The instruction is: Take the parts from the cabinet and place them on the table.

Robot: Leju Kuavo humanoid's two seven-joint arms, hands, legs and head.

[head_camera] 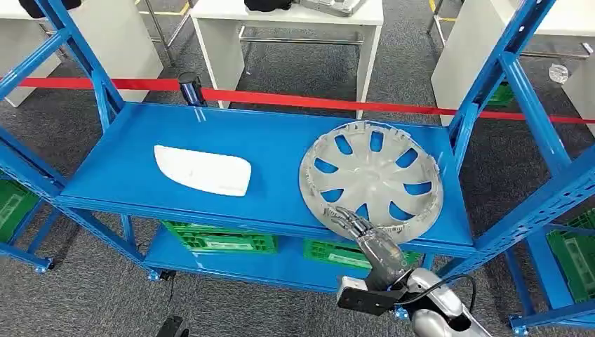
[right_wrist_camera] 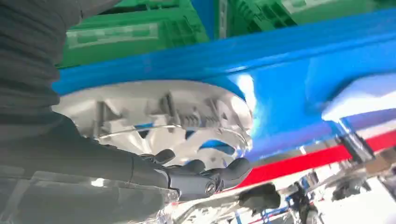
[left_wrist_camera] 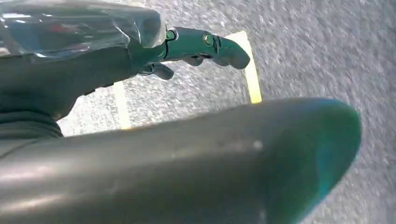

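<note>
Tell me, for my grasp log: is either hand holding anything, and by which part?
The right hand reaches the wheel cover at its near rim; a closed grip cannot be told. The left hand holds nothing.

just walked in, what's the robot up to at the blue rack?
The right hand is reaching over the front edge of the blue shelf with its fingers at the near rim of the grey wheel cover; a firm grasp isn't clear yet. A white part lies untouched further left on the same shelf. The left hand hangs over the grey floor, holding nothing. Neither part is off the shelf so far.
</note>
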